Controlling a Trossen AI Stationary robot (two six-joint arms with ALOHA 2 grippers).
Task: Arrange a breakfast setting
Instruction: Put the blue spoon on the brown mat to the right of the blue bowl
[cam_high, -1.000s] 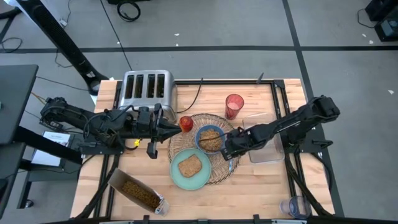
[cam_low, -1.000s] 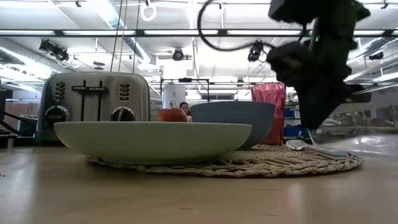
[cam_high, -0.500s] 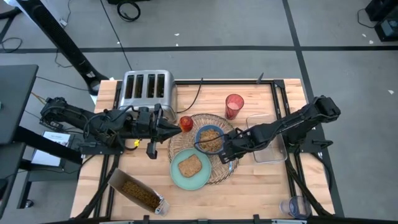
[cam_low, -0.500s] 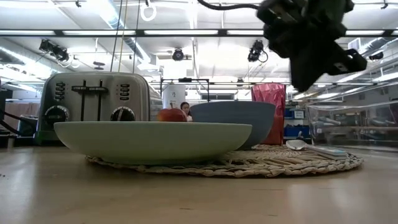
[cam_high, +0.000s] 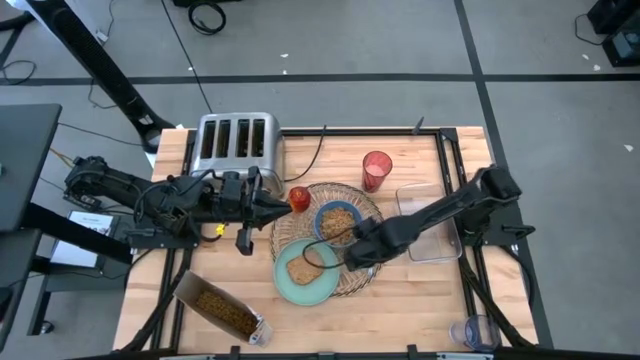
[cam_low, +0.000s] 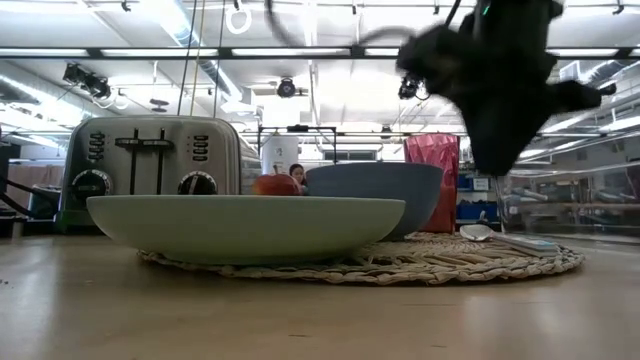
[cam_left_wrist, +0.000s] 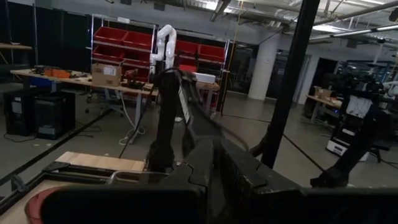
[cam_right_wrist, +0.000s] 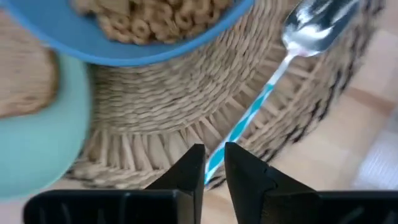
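Observation:
The round wicker placemat (cam_high: 358, 205) carries the blue bowl (cam_high: 338, 222) of cereal, the pale green plate (cam_high: 290, 288) with the toast slice (cam_high: 305, 266), and the red fruit (cam_high: 299, 198) at its far left edge. The spoon (cam_right_wrist: 261, 99), with a blue handle, lies on the mat's right part (cam_low: 500, 238). The red cup (cam_high: 376, 170) stands beyond the mat. My right gripper (cam_right_wrist: 215, 163) hovers above the spoon's handle end, fingers slightly apart, holding nothing. My left gripper (cam_high: 284, 201) is shut, level, its tips high above the table. My left gripper's shut tips are far higher than the red fruit, coming level from the table's left. They do not touch it.
The silver toaster (cam_high: 238, 140) stands at the far left with its cord running right. A clear plastic tray (cam_high: 428, 240) lies right of the mat under my right arm. An open cereal box (cam_high: 220, 310) lies near the front left corner.
My right gripper has risen from just above the spoon and gone slightly toward the table's near edge, over the mat's near part. The spoon has stayed flat on the mat.

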